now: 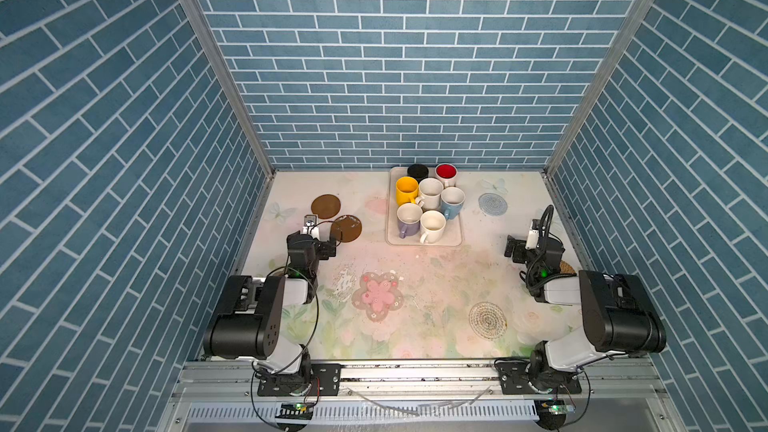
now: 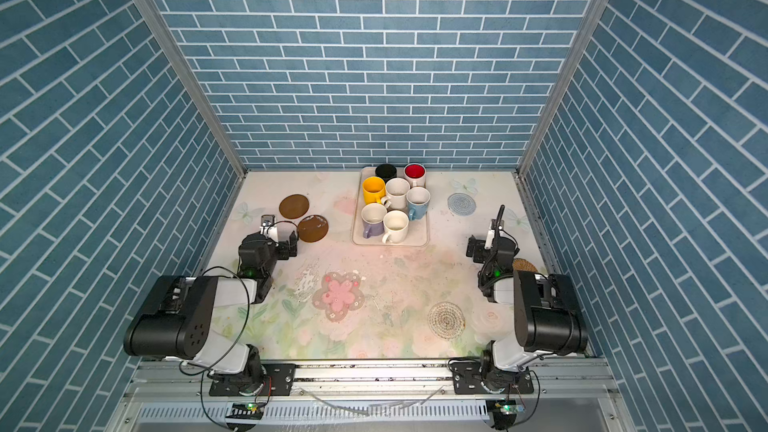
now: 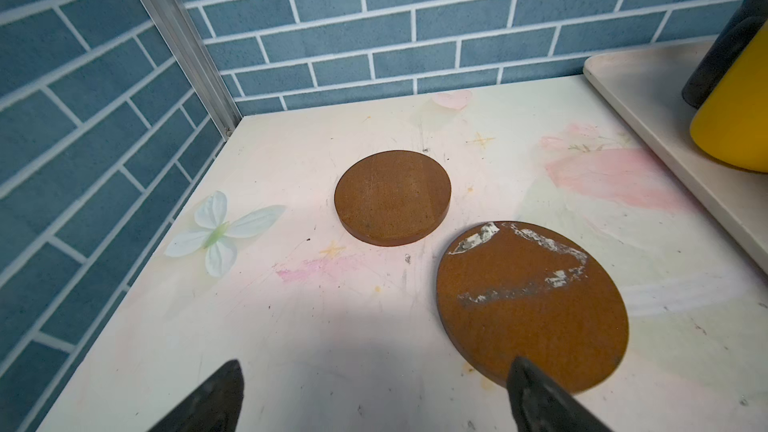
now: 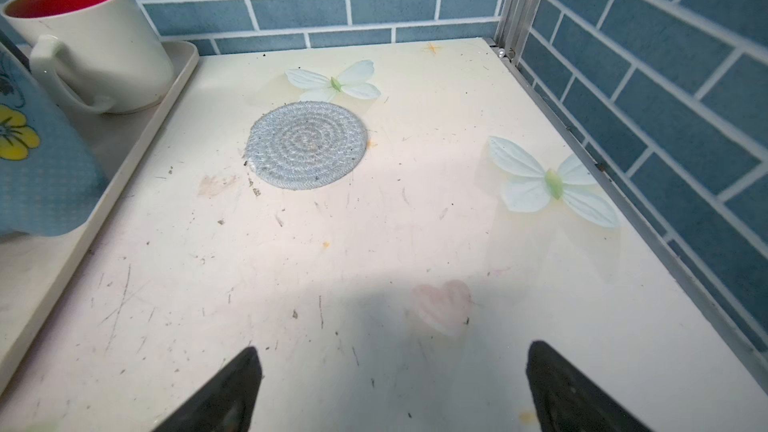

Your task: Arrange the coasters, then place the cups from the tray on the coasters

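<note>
Two brown discs lie at ten o'clock before the left gripper, jaws spread, presumably for pickup. Seven cups are kept on the tray at twelve. At two o'clock, the light blue coaster is faced by the right gripper, jaws likewise spread.

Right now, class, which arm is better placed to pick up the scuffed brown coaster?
Left. The left gripper hangs open right at the scuffed brown coaster, one fingertip at its edge. The right gripper, also open, sits across the table, beyond the tray.
</note>
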